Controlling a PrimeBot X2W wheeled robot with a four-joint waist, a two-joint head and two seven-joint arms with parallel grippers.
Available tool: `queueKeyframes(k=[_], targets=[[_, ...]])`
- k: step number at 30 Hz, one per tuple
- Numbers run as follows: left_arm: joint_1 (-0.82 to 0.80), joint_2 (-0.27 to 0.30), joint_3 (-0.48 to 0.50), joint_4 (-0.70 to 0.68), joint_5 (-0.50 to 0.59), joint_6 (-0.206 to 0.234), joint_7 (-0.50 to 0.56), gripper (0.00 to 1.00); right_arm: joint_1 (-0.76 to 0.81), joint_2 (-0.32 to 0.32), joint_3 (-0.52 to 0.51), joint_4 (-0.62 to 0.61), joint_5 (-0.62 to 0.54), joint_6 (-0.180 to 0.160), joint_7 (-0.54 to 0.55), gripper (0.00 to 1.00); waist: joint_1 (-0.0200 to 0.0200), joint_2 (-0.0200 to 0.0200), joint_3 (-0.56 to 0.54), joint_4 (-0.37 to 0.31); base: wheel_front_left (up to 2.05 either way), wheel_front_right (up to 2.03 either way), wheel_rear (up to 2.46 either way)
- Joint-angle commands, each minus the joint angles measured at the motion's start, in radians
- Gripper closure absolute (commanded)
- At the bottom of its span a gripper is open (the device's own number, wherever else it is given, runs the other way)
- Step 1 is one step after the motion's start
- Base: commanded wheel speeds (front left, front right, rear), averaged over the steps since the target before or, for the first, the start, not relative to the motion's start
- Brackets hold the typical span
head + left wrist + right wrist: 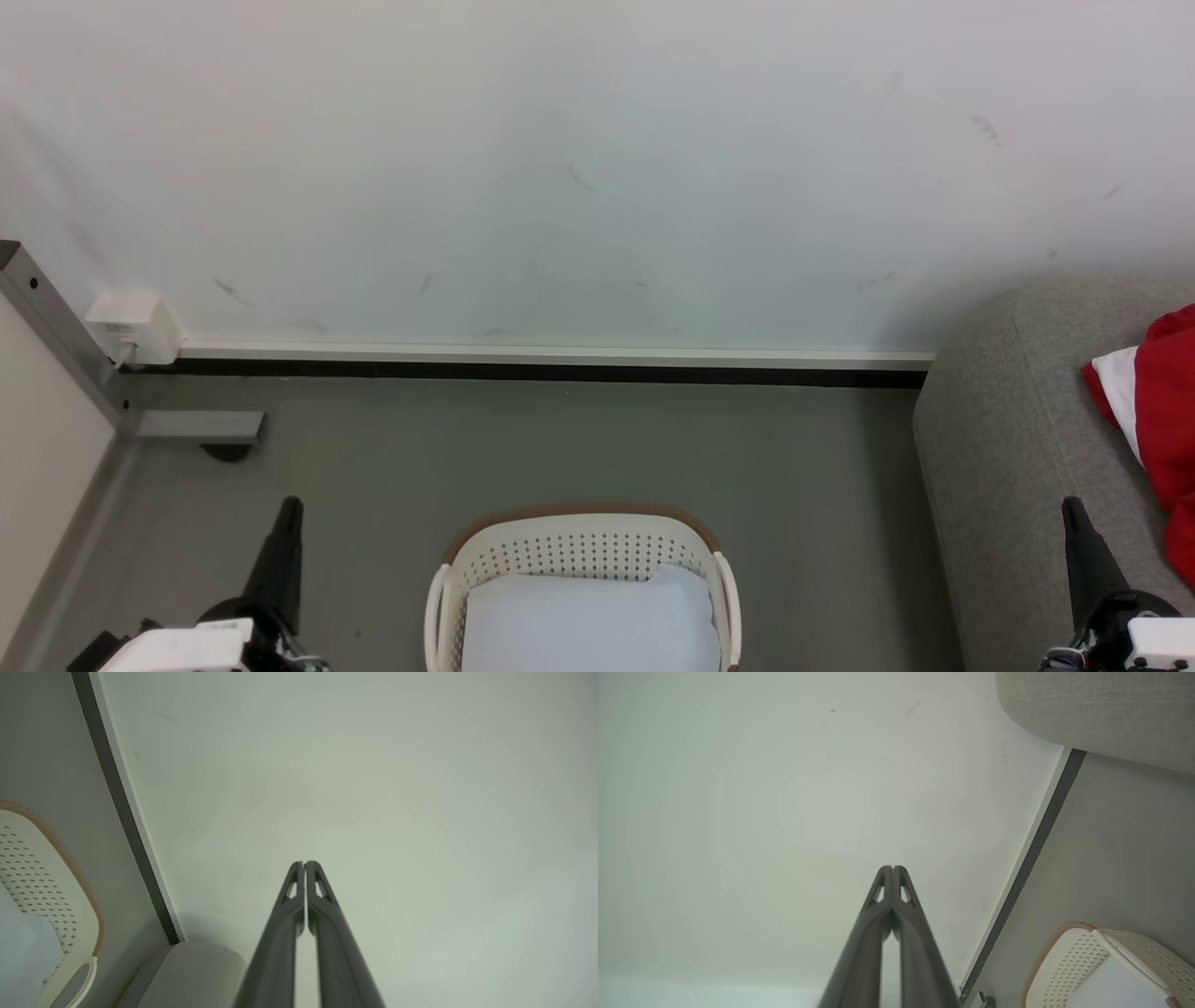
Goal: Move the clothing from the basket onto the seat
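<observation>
Long dark tapered fingers (280, 933), triangular cut-outs near tips, white boxy wrist housings (177, 646)

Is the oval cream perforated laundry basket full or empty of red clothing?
Empty in the part shown: the basket holds just its pale liner pad; red-and-white clothing lies on the grey woven sofa.

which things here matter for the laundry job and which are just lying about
For the job: clothing, basket, seat.
Just lying about: pale liner pad, white wall box, grey metal bracket.
</observation>
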Motion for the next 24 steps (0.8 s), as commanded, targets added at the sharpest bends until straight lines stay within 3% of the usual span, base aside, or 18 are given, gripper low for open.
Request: queueKeyframes(k=[1,24], targets=[[-0.007,0.002,0.002,-0.003,-0.013,-0.005,0.004,1.0,-0.012,0.001,-0.004,-0.004,-0.004,-0.002,0.003,1.0,0.0,-0.0001,0.0,0.0,0.0,0.0,0.0],[-0.007,0.002,0.002,-0.003,-0.013,-0.005,0.004,1.0,-0.012,0.001,-0.005,-0.004,-0.005,-0.002,0.004,1.0,0.0,-0.0001,0.0,0.0,0.0,0.0,0.0]])
